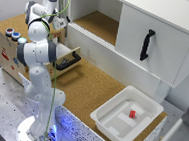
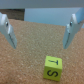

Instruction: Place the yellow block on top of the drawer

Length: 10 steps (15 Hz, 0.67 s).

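Note:
In the wrist view the yellow block, a tiny cube with black letters, lies on brown cork. My gripper is open, and its two fingers stand wide apart above the block without touching it. In the exterior view the gripper hangs over the end of the drawer unit, a light-wood box with a cork top and round coloured buttons. Its drawer is pulled out, with the black bar handle showing. The arm hides the yellow block in the exterior view.
A big white cabinet with a black handle stands at the back. A white tray at the exterior view's right holds a small red block. A cork tabletop lies between. A green cable hangs along the arm.

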Each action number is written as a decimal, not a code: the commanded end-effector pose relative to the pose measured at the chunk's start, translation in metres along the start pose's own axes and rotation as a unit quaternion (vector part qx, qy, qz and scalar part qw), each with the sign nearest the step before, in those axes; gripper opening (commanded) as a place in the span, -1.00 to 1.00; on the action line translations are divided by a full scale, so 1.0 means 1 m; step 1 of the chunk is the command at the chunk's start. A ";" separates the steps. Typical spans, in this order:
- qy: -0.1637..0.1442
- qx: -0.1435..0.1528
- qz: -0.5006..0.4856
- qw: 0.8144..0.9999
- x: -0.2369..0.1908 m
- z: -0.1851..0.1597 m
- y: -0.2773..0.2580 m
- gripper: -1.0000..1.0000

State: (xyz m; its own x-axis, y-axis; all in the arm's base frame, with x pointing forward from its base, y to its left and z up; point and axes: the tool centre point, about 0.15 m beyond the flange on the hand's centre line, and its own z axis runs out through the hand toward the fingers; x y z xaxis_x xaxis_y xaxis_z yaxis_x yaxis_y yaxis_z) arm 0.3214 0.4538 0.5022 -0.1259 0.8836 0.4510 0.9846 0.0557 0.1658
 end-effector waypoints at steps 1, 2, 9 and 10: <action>-0.089 -0.051 -0.024 0.994 0.023 -0.045 -0.048 1.00; -0.104 -0.058 -0.026 0.993 0.026 -0.048 -0.051 1.00; -0.150 -0.048 0.001 0.988 0.035 -0.047 -0.059 1.00; -0.150 -0.048 0.001 0.988 0.035 -0.047 -0.059 1.00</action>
State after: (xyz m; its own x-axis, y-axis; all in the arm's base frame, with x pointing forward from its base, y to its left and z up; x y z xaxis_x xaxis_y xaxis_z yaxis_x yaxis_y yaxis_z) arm 0.2526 0.4439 0.5349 -0.1203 0.9472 0.2973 0.9589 0.0334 0.2817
